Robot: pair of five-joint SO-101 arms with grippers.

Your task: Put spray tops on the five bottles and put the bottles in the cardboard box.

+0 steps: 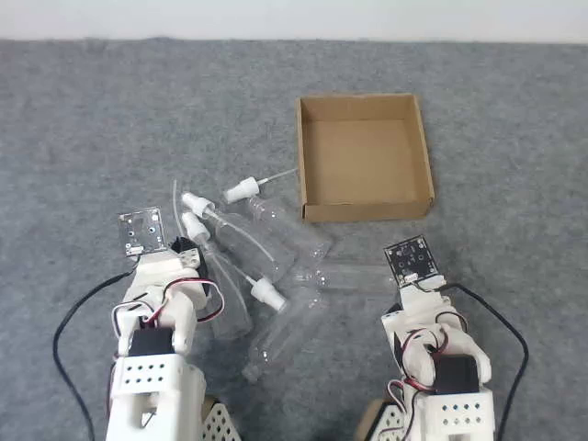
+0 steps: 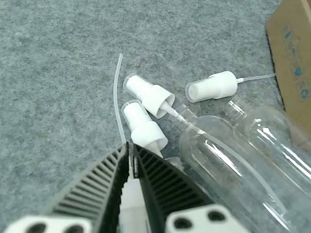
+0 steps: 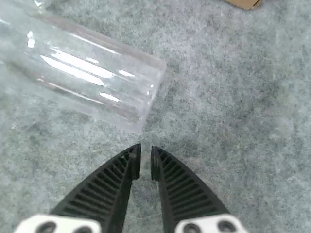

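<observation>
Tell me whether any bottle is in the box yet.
No, the bottles all lie on the carpet outside the box.

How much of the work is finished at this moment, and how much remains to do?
Done: nothing that can be confirmed; the cardboard box holds no bottle. In hand: nothing; the left claw and right claw look shut and empty beside the pile. Left: the bottles lie on the table, and at least one spray top lies loose with its tube bare, so capping and all the boxing remain.
</observation>
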